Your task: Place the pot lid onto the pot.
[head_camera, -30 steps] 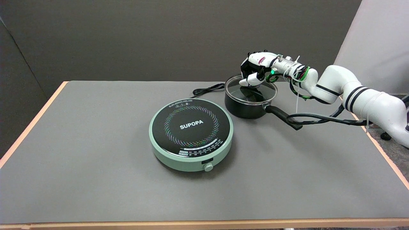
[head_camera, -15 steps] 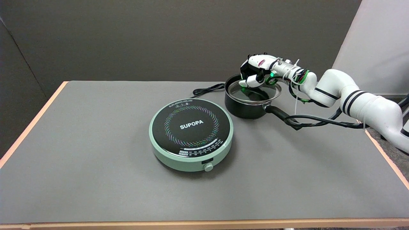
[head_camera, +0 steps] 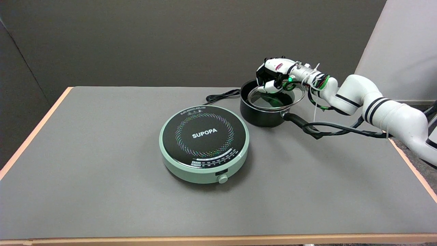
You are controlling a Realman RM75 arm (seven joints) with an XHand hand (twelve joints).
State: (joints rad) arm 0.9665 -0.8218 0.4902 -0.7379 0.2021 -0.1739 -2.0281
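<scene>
Right now the robot's right hand (head_camera: 271,76) is curled tight around the knob of the round glass pot lid with the shiny metal rim (head_camera: 276,99), so it has a firm hold of it. The lid sits above the small black pot with the long black handle (head_camera: 261,114), at the back of the grey bench (head_camera: 102,171). It is tilted and pushed a bit to the right, so its right edge sticks out past the pot's rim. It is not sitting flat yet.

What could go wrong? If the hand lets go now, I think the lid would land crooked. It might slide off the right side and clatter onto the bench. A hard push down on a tilted lid could also nudge the pot along.

A second ago the lid looked flatter and lined up better with the pot. Since then the hand has barely moved, but the lid has shifted a little to the right.

Beside the pot sits a round green cooker with a black top (head_camera: 204,143). Its black cord (head_camera: 222,96) trails behind.
</scene>
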